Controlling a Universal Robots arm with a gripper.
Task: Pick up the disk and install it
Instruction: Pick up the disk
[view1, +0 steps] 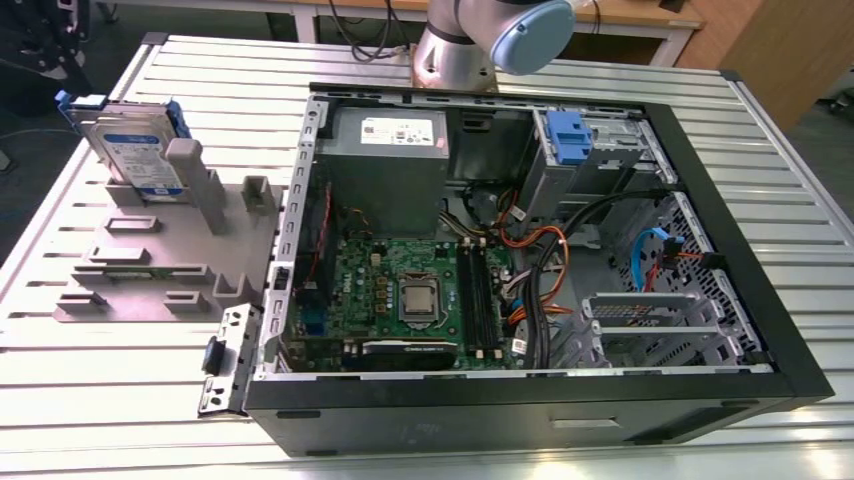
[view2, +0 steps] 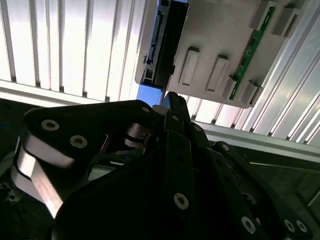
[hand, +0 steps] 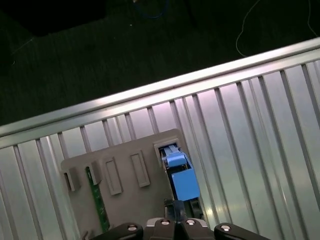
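Ribbed aluminium slats are forming the top of the table (view1: 774, 140), which is carrying an open black computer case (view1: 534, 410) at its middle and a grey holding fixture (view1: 160, 270) toward the exterior view's left. The disk (view1: 134, 150) is standing upright on edge in a slot at the far end of that fixture, with its white-and-blue label showing and its blue bracket framing it, well apart from the case. A thin green circuit strip (view1: 140, 271) is sitting in a nearer slot of the same fixture. The arm (view1: 481, 40) is rising from the far side of the table, behind the case. Both wrist views are looking down on the fixture (hand: 150, 200) (view2: 220, 30), with the disk (hand: 182, 182) (view2: 160, 45) showing edge-on beside the empty slots and the green strip (hand: 97, 200) (view2: 252, 45). The black jaws are hanging above the fixture, close in line with the disk's blue end. They are shut, but I cannot tell whether they are touching anything.
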